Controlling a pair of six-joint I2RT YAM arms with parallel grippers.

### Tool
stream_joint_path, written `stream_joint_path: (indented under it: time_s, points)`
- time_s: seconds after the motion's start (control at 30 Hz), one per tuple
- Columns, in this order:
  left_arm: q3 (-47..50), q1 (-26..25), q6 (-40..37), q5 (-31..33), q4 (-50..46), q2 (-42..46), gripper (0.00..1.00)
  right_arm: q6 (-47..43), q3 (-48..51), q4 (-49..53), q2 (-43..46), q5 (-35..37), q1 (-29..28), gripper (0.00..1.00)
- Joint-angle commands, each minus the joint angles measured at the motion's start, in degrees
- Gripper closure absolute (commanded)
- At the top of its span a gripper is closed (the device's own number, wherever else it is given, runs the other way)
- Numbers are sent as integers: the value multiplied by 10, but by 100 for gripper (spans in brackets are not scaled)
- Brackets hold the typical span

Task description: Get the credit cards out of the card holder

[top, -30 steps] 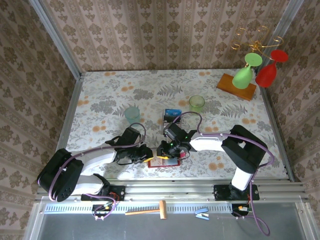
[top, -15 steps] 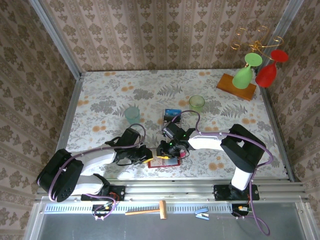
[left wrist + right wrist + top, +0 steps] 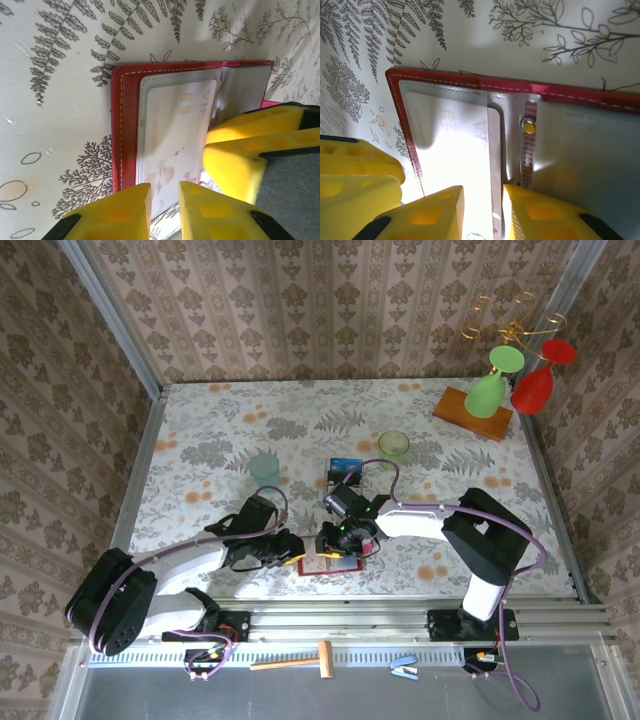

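The red card holder [image 3: 331, 566] lies open and flat near the table's front edge, grey inside up. A pale pinkish-white credit card [image 3: 172, 130] sits in its clear pocket [image 3: 445, 150], its inner edge next to the brass snap [image 3: 528, 127]. My left gripper [image 3: 165, 200] points down at the holder's near edge, jaws a little apart over the card, nothing pinched. My right gripper [image 3: 482, 210] comes in from the other side. Its jaws are slightly apart astride the card's inner edge, and one fingertip [image 3: 540, 210] is down on the grey lining. Both grippers nearly touch [image 3: 312, 552].
A teal cup [image 3: 265, 470], a green cup [image 3: 393, 447] and a small clear box [image 3: 343, 471] with something blue in it stand behind the holder. A wooden stand [image 3: 472, 414] with green and red glasses is at the back right. A hammer [image 3: 296, 662] lies below the rail.
The left arm's elbow has shifted slightly left and its jaws have parted a touch. Both grippers stay at the open card holder, which has not moved.
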State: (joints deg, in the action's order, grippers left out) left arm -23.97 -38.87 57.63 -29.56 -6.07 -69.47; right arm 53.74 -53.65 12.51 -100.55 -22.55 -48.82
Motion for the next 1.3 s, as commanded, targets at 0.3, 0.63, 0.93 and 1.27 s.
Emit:
stream_joint_path:
  time_s: [0.3, 0.63, 0.93, 1.27]
  points:
    - [9, 8, -2, 1, -2, -14, 78, 11, -5, -14, 20, -5, -4, 71]
    - [15, 9, -6, 5, 2, -28, 82, 15, 7, -29, 7, -12, -5, 71]
    - [23, 9, -8, 5, 2, -40, 83, 12, 9, -24, -9, -11, -5, 71]
    - [23, 11, -13, 5, -10, -43, 83, -12, -4, 25, -7, 21, -4, 71]
